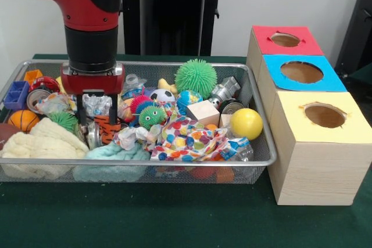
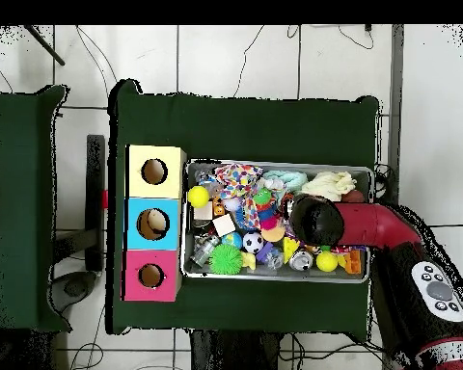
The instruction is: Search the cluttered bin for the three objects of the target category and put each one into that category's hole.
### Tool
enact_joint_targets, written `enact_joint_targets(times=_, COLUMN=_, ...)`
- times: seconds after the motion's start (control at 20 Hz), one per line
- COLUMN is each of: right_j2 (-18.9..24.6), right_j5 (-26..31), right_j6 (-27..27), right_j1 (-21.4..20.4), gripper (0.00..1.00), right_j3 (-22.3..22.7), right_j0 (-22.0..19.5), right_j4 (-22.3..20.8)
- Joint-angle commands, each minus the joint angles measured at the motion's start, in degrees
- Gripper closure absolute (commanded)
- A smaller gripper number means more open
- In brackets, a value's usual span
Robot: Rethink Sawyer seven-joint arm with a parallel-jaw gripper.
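Wire bin (image 1: 258,94) on green worktop (image 1: 174,219), packed full. Wooden box (image 1: 317,166) just beside the bin's one short side, three holes on top in a row: red hole (image 1: 285,39), blue hole (image 1: 301,72), yellow hole (image 1: 325,115). Nothing can be seen inside any hole.

Bin contents, front view:
- yellow ball (image 1: 246,123) near the short side next to the box
- green spiky ball (image 1: 196,78) at the far rim, middle
- wood cube (image 1: 203,112) near centre, a metal can (image 1: 231,107) just beside it
- silver metal fitting (image 1: 225,90) between spiky ball and can
- small globe ball (image 1: 188,99) and soccer ball (image 1: 162,95) side by side, mid-bin
- small green spiky toy (image 1: 152,115) with eyes, touching a polka-dot cloth (image 1: 189,139) that spreads toward the near rim
- teal cloth (image 1: 113,158) and cream cloth (image 1: 40,149) along the near rim, toward the short side away from the box
- orange basketball (image 1: 23,120) and blue block (image 1: 16,94) at that short side
- crumpled plastic bottle (image 1: 238,149) at the near corner by the box

Arm (image 1: 87,4) comes down over the half of the bin away from the box. Claw (image 1: 95,129) is low among the clutter, over an orange striped toy (image 1: 107,129); it is wide open, but the fingertips are buried in the items, so I cannot tell whether it has hold of anything.

Overhead view: the arm (image 2: 370,231) covers that end of the bin (image 2: 274,273).
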Motion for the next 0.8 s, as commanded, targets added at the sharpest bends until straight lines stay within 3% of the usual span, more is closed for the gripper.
enact_joint_targets(times=0.05, right_j2=-1.82, right_j5=-0.85, right_j6=1.50, right_j1=0.62, gripper=0.00, right_j3=5.31, right_j0=1.45, right_j4=-3.24)
enact_joint_targets(times=0.8, right_j2=-2.06, right_j5=-3.00, right_j6=3.47, right_j1=0.82, gripper=0.00, right_j3=6.45, right_j0=3.45, right_j4=-1.59)
